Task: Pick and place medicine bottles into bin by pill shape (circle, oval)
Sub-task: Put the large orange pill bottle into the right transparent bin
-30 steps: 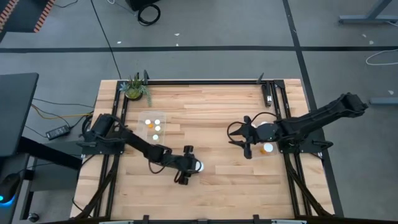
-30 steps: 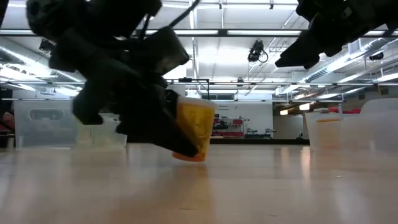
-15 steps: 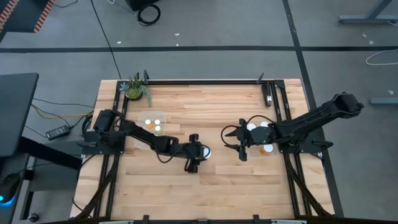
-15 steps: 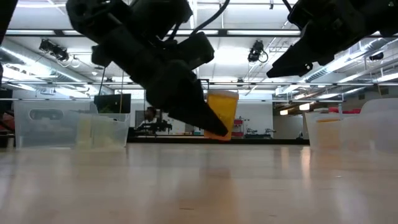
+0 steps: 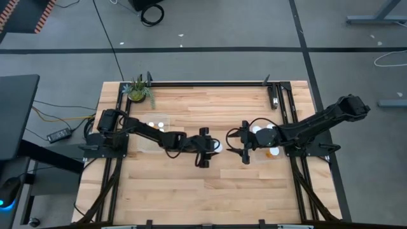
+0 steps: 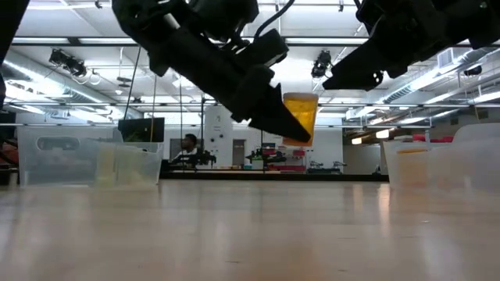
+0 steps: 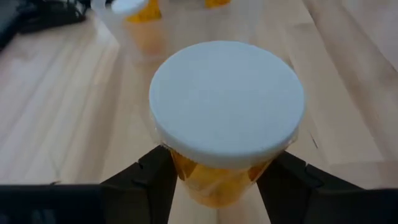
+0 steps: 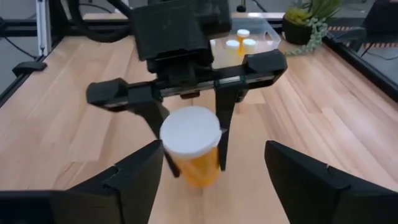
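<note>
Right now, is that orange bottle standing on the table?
No, the low view shows the bottle held in the air by the left pincer, above the table.

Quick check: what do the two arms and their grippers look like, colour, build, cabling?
Both arms are matte black, built of slim jointed segments. The left gripper has a boxy black body with a crossbar carrying two thin, flat, tapering black jaws. The right gripper shows broad, angular black jaws. Black cable loops hang near the right arm's wrist. No markings are visible.
</note>
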Robot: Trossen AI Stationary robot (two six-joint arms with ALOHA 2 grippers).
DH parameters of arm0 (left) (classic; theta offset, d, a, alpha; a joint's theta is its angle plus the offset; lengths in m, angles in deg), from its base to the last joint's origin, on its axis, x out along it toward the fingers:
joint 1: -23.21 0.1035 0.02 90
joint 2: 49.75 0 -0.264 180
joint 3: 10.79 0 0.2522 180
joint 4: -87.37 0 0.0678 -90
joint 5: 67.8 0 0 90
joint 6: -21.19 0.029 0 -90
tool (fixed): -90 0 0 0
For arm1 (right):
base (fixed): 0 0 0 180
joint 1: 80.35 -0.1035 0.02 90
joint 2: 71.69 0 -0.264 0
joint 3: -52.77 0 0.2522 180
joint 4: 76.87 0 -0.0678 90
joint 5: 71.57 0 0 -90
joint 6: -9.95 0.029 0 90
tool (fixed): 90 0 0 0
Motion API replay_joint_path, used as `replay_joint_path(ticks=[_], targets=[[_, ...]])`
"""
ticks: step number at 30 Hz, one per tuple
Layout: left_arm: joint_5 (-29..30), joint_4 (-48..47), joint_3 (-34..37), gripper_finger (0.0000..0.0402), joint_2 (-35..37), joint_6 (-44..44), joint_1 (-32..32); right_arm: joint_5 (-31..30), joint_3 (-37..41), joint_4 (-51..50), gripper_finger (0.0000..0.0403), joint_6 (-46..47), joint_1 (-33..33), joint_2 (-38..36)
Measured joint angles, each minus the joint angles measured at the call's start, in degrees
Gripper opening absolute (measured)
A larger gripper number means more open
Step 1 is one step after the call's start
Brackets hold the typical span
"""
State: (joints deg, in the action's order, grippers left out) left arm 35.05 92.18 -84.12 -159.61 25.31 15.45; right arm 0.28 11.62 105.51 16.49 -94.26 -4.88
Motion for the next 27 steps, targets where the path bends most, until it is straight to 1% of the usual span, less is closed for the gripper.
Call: replay_joint_path(ticks=[4,12,17,23,27], targets=[[0.0,1.2,-1.0,0.0199,0.0,2.9,0.5,0.0,0.0,1.4,0.0299,-0.9,0.7,0.1],[0.0,4.3,-1.7,0.0201,0.0,3.1,3.3,0.0,-3.0,1.4,0.0306,-5.7,0.8,0.1],[0.0,6.6,-1.7,0.0197,0.0,3.2,3.9,0.0,-4.4,1.2,0.0306,-9.2,1.5,0.1],[0.0,9.1,-1.7,0.0202,0.0,3.2,3.9,0.0,-4.4,1.2,0.0307,-9.6,3.5,0.1],[0.0,10.3,-1.7,0.0197,0.0,3.2,4.4,0.4,-4.8,1.1,0.0307,-9.1,4.2,0.1]])
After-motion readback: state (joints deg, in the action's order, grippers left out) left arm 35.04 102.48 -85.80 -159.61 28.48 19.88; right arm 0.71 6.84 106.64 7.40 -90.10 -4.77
